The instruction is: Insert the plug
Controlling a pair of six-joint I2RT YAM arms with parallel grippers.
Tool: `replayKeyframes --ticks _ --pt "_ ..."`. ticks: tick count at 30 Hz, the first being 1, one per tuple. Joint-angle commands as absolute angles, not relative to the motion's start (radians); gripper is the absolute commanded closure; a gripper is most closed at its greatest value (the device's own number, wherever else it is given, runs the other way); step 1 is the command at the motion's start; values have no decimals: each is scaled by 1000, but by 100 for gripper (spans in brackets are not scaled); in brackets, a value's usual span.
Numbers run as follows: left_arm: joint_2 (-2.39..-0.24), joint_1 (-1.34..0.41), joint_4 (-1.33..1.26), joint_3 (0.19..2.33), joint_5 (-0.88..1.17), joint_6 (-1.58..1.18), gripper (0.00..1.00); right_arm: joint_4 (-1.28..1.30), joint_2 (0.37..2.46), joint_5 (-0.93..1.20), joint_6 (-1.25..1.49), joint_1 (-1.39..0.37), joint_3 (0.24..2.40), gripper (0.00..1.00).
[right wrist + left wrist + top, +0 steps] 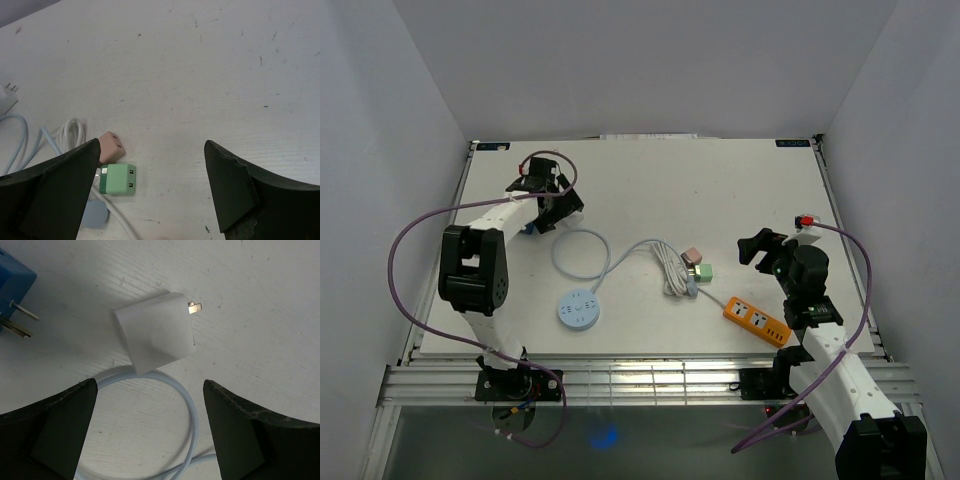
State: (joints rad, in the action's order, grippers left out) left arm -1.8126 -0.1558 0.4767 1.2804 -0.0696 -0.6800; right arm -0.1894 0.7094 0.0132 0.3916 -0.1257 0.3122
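White plug (155, 332) lies flat near the far left corner of the table (720, 180), under the left gripper (150, 390), whose jaws stand wide apart. Right gripper (150, 150) is spread too, empty, near the orange power strip (756, 322).

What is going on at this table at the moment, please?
Two robot arms are set up to plug something in. The left tool hovers open above a white square plug with metal prongs, which lies on the table against a pale looped cable; nothing is gripped. The right tool is open too, near a green cube adapter and a pink cube adapter. The orange power strip sits untouched.
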Motion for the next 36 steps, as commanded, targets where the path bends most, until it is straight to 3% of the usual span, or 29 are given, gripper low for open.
replayKeyframes --ticks 1,19,23,24,25,27,32,36 --pt "-1827 -152 453 1333 -68 -672 2 -236 709 26 388 -126 313 11" --pt "-2023 -152 535 1522 -175 -690 5 -222 732 5 397 -126 324 11" --pt "-2046 -153 534 1528 -164 -686 19 -225 733 8 397 -126 324 11" --pt "-2049 -153 531 1526 -158 -683 24 -225 733 8 397 -126 324 11" --pt "-2048 -153 528 1516 -153 -678 40 -225 733 9 397 -126 324 11" --pt "-2011 -152 486 1479 -147 -678 49 -225 735 9 397 -126 324 11" --pt "-1886 -152 414 1375 -104 -675 59 -229 739 12 397 -126 325 11" --pt "-1786 -156 405 1325 -80 -673 60 -233 747 43 384 -127 331 10"
